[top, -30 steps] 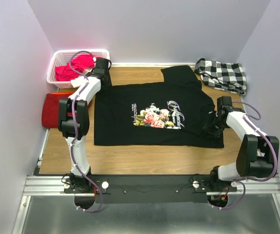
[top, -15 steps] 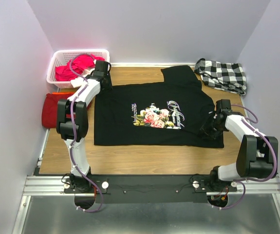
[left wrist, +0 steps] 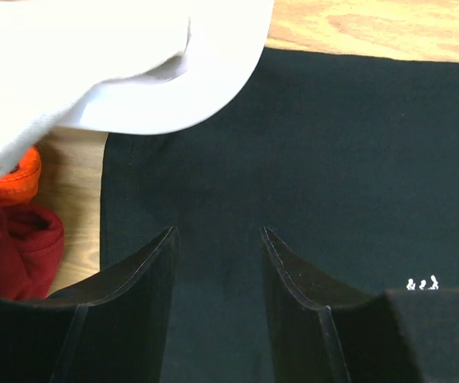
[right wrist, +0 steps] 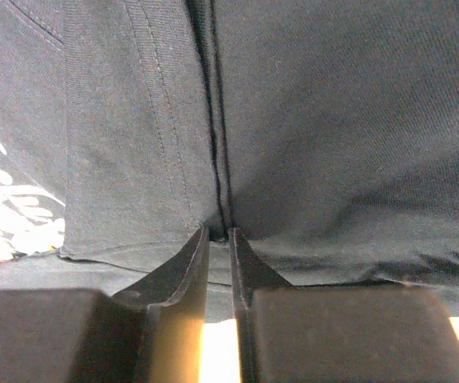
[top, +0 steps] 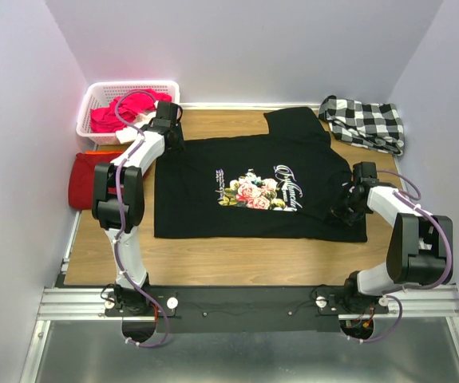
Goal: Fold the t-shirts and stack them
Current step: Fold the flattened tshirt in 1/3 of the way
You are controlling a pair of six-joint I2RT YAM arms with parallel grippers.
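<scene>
The black t-shirt [top: 253,187] lies flat and spread on the desk [top: 237,259], the print side up, with pink roses and white script on the chest. One sleeve points to the far side and the bottom hem is at my left side.

My left end effector [top: 168,128] is at the far left corner of the black t-shirt. In the left wrist view its two fingers stand apart, with nothing between them, just above the black cloth and close to the left edge of the shirt.

My right end effector [top: 347,209] is at the near right corner of the black t-shirt. In the right wrist view the two fingers are almost together, and a thin raised ridge of the black cloth runs into the narrow gap between them. It is closing on this ridge.

The dark-red t-shirt [top: 85,179] lies folded just beside the left edge of the black t-shirt. A white basket [top: 133,83] with pink cloth [top: 121,110] inside stands beyond the far left corner of the black t-shirt. A black and white checked cloth [top: 365,121] lies beyond its far right corner.
</scene>
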